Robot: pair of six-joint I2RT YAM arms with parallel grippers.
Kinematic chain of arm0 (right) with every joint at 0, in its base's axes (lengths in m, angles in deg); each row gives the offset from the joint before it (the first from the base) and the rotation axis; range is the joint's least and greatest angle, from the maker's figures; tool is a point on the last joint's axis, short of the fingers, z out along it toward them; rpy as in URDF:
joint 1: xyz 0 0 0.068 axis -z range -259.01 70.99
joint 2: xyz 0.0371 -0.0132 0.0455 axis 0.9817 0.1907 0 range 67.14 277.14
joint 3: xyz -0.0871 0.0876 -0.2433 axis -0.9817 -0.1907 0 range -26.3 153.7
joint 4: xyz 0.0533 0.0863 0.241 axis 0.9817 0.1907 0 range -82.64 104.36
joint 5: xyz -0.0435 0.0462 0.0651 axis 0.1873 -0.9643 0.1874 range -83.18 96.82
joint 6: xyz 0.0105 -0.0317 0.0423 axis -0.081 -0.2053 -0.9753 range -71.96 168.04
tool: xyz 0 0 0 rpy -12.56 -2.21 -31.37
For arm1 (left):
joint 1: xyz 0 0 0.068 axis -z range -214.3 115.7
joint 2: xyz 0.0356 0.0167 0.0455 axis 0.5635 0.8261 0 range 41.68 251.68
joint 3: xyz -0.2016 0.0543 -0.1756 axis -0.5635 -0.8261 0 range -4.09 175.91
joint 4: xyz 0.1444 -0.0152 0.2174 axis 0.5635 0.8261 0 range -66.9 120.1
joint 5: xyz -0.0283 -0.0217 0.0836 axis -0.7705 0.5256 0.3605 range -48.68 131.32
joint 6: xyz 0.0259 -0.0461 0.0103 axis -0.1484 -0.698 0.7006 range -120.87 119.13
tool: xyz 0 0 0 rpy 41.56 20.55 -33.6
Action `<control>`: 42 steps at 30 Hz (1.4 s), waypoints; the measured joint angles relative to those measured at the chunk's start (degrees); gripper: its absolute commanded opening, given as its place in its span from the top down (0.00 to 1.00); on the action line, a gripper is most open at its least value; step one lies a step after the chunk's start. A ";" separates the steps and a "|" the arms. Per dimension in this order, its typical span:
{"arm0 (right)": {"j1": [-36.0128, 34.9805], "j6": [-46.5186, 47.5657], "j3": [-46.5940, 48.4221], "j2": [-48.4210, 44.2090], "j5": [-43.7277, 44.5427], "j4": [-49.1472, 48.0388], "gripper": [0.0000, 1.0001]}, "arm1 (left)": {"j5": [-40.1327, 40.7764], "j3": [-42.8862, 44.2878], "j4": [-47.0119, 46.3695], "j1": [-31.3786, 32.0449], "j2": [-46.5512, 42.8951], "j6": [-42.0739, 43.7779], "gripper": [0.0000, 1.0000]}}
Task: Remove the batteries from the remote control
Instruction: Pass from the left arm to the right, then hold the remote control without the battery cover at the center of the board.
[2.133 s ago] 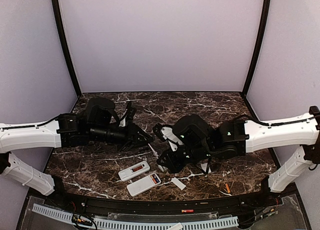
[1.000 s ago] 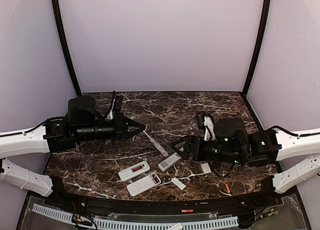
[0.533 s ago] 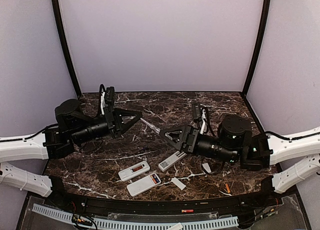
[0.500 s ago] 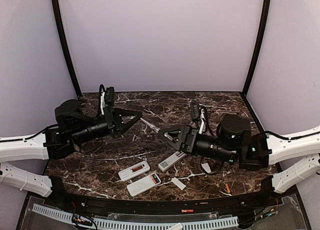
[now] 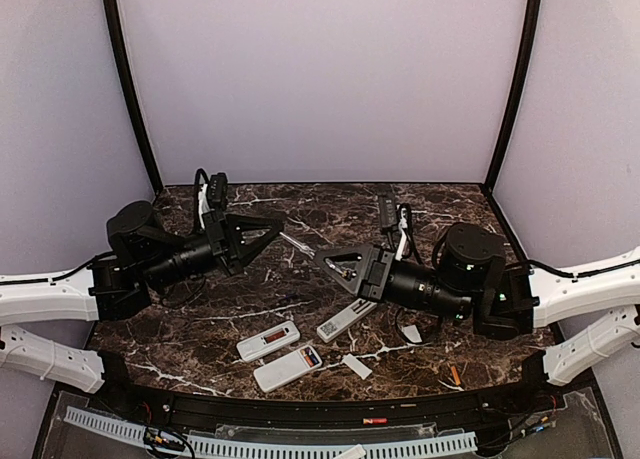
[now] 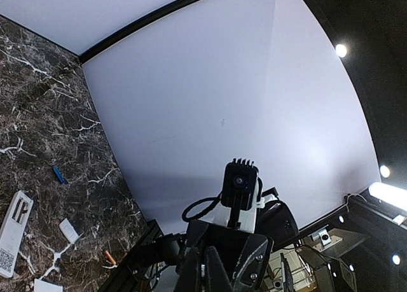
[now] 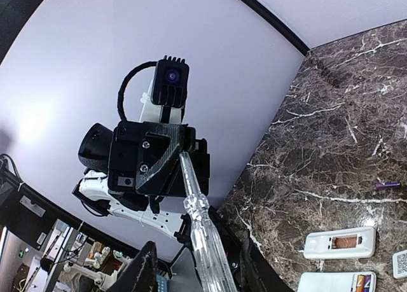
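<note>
Both hands have risen off the worktop (image 5: 200, 309) and turned tip to tip, and the right hand (image 5: 320, 256) has widened.

- Left hand (image 5: 278, 227): clamped on the shaft of a clear-handled screwdriver (image 7: 198, 215).
- Right hand: part-closed astride the handle, with a gap showing on each side.
- Step, as I judge it: tool handover in mid-air, beyond the remotes.
- Batteries: one seated battery (image 5: 276, 335), orange, in the near-left remote (image 5: 268, 340). One loose battery (image 5: 455, 375), orange, by the near right edge.
- Next: I must finish the right grip before the left lets go.
- Room: open above the worktop, back wall well apart.
</note>
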 measured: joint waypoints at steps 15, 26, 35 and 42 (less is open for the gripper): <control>-0.09 1.44 0.52 -0.52 -0.20 0.13 1.00 | -0.15 -0.70 -2.43 -0.15 0.20 -3.37 0.98; 0.07 0.81 1.42 -3.28 5.05 12.74 1.00 | -2.36 -0.39 12.15 -0.85 0.31 3.96 0.24; 0.83 -4.24 2.60 -7.43 12.02 33.73 1.00 | 0.57 0.13 37.64 5.33 5.81 21.75 0.28; 1.27 -6.93 1.84 -8.66 13.33 37.68 1.00 | 5.09 0.90 42.25 12.79 16.22 27.82 0.28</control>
